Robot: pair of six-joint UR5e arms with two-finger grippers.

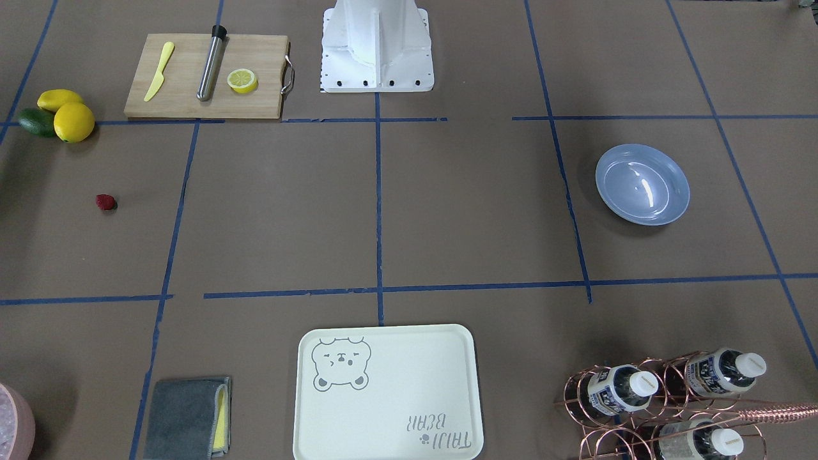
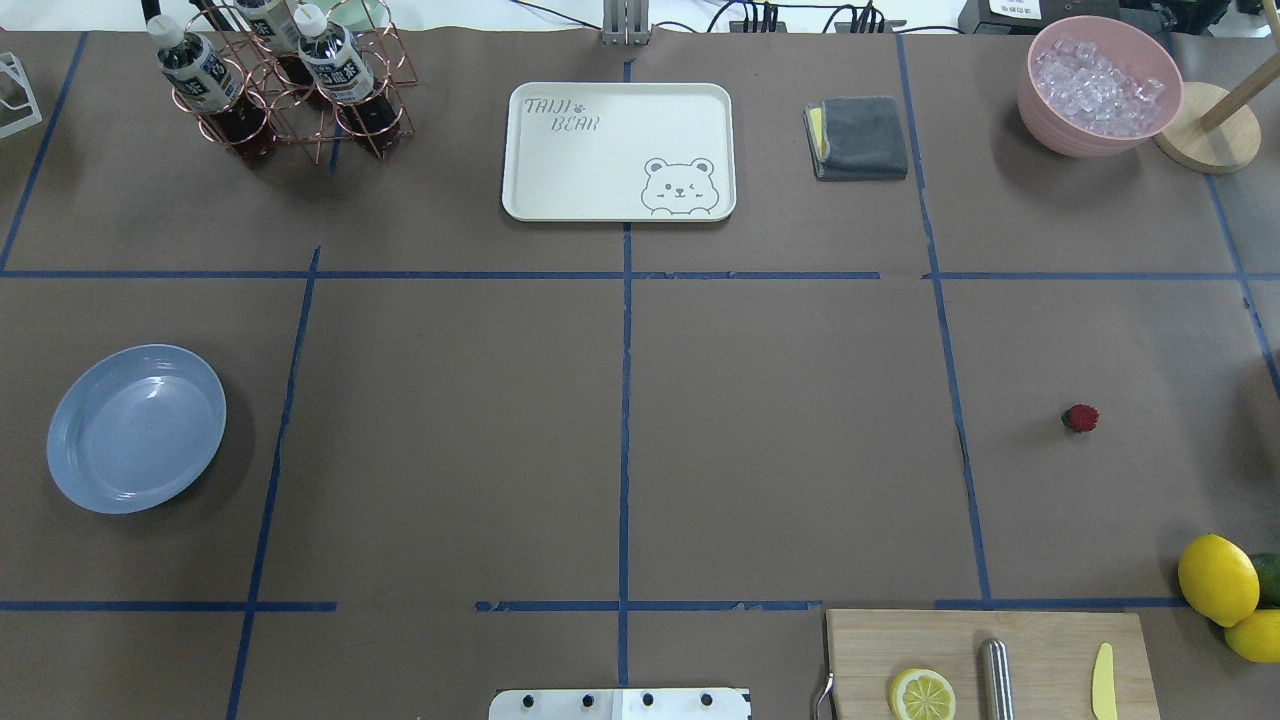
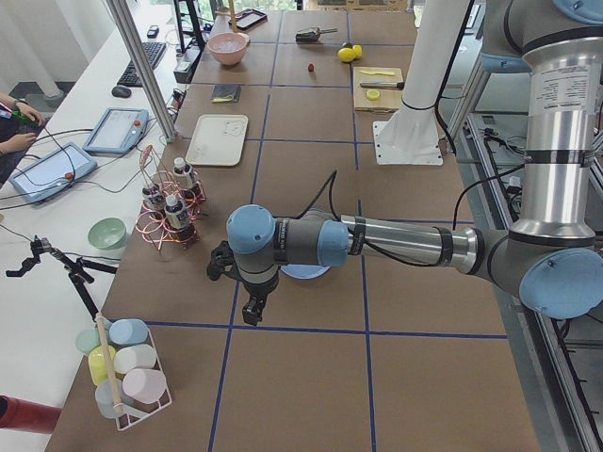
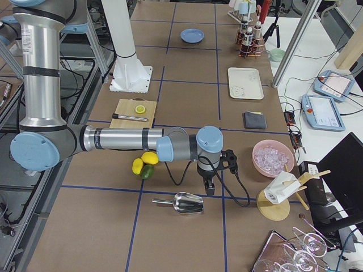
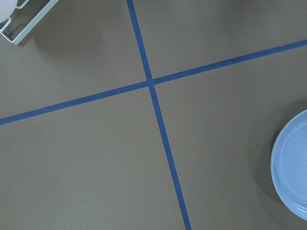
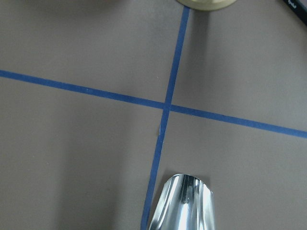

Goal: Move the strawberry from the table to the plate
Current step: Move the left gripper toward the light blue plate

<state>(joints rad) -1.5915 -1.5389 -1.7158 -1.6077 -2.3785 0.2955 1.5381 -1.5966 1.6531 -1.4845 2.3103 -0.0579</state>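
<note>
Lying on open table well apart from the plate, the strawberry was too small to show its axis; both left gripper and right gripper gaped

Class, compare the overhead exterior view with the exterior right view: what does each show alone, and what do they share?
Only the overhead view shows the strawberry, lying alone on the table. Only the right view shows the right arm, the right gripper and a metal scoop. Both show the plate, the bear tray and the ice bowl.
</note>
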